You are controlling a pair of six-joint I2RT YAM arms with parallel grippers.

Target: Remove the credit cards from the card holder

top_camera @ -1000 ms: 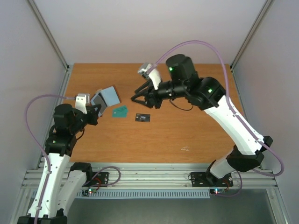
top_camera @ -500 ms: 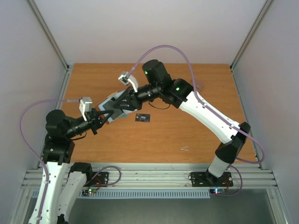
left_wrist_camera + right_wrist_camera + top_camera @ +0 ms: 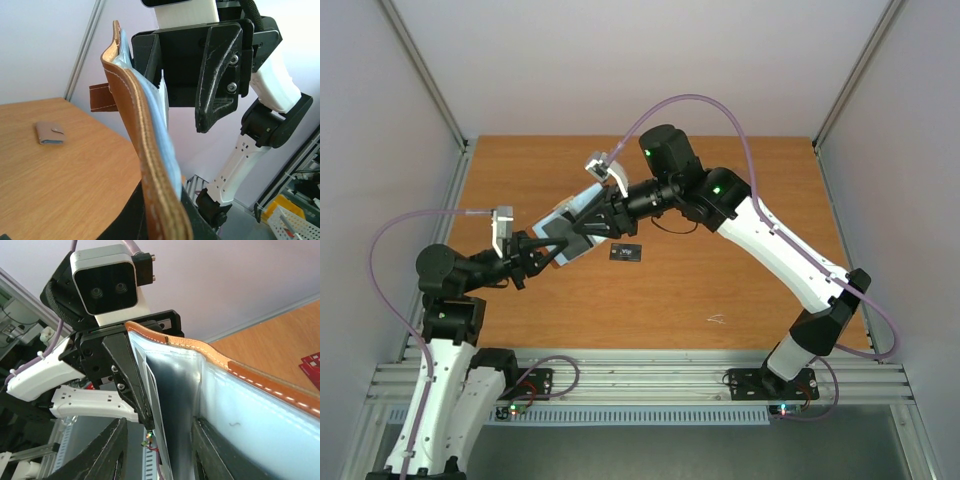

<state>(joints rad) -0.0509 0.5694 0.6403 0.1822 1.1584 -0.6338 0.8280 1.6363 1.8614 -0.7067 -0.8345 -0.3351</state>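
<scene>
aloft, left fingers [image 3: 120,225] pinch the card holder [image 3: 572,210]; right fingers [image 3: 107,450] straddle it, grip unclear; black card [image 3: 626,252] lies nearby.

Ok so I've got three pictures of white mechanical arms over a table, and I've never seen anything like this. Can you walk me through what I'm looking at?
This is a robot with two arms, a left arm and a right arm, bolted to the near edge of a wooden table. The top view looks down from above and behind them. The other two pictures come from a small camera on each wrist, looking out past that arm's own claw.

The left claw is clamped on a brown card holder with a pale lining and holds it up off the table. The right claw faces it with its fingers apart, at the holder's open pockets. What looks like a dark card sits in one of them. One black card lies on the table.
</scene>
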